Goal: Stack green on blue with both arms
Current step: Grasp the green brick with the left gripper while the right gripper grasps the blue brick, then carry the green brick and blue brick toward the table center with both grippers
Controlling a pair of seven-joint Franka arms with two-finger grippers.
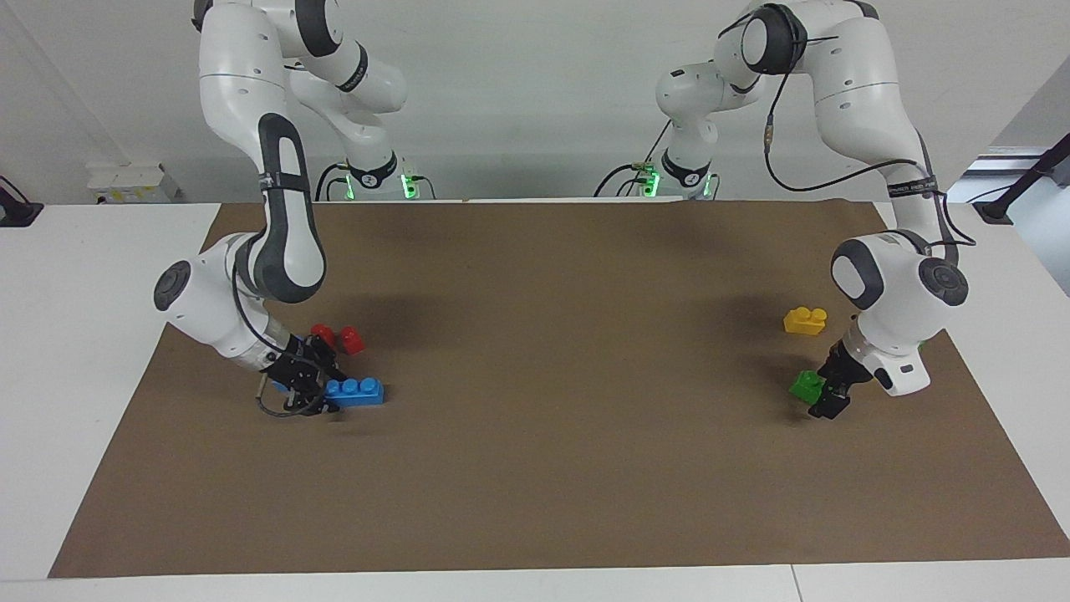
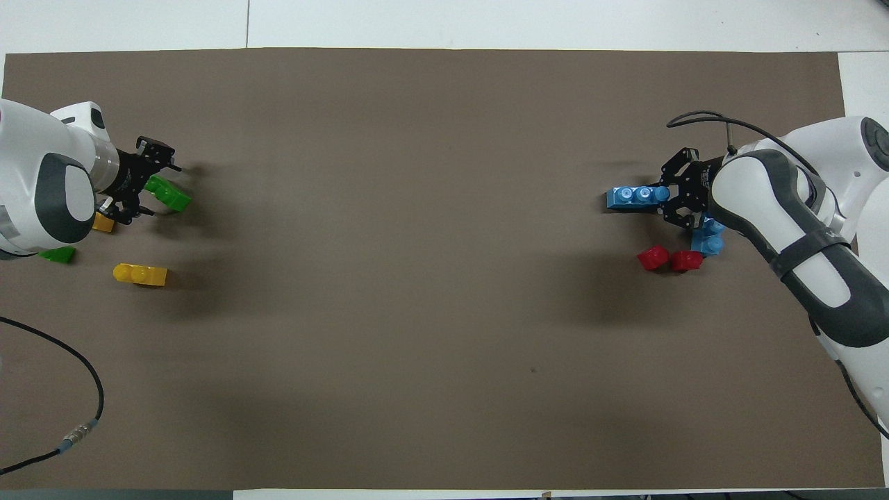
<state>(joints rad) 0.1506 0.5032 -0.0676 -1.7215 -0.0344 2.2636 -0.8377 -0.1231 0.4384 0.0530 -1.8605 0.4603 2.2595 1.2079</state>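
Blue brick [image 1: 356, 391] sits low by the red bricks [image 1: 338, 338], right claw [image 1: 311, 386] clamped on its end. Left claw [image 1: 823, 391] is open around green brick [image 1: 807, 384] on the tabletop [image 1: 543, 468] near the yellow brick [image 1: 805, 320]. Pick-up step; next, bring both to centre, align studs.

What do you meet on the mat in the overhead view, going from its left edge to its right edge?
Darker green brick → yellow brick → green brick at the left gripper → blue brick at the right gripper → two red bricks.
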